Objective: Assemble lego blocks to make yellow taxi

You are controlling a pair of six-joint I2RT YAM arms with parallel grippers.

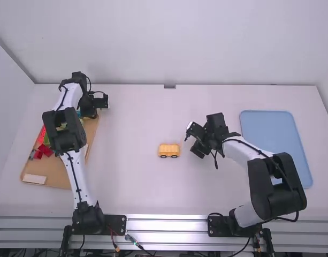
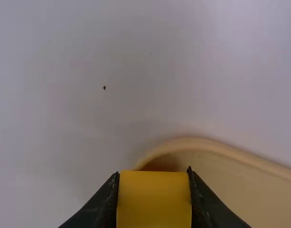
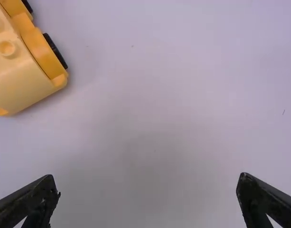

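At the far end of the brown tray is my left gripper (image 1: pixel 94 113). In the left wrist view, my left gripper (image 2: pixel 154 199) is shut on a yellow block (image 2: pixel 154 202), over the tray's corner. A yellow car body (image 1: pixel 169 150) with black wheels stands upright on the table's middle. Just right of it is my right gripper (image 1: pixel 192 140). In the right wrist view the car body (image 3: pixel 22 61) shows at the upper left, apart from my right gripper (image 3: pixel 149 187), whose fingers stand wide apart around nothing.
The brown tray (image 1: pixel 62 172) at the left holds red, green and other loose blocks, partly under the left arm. A light blue tray (image 1: pixel 271 128) lies at the right, its near part behind the right arm.
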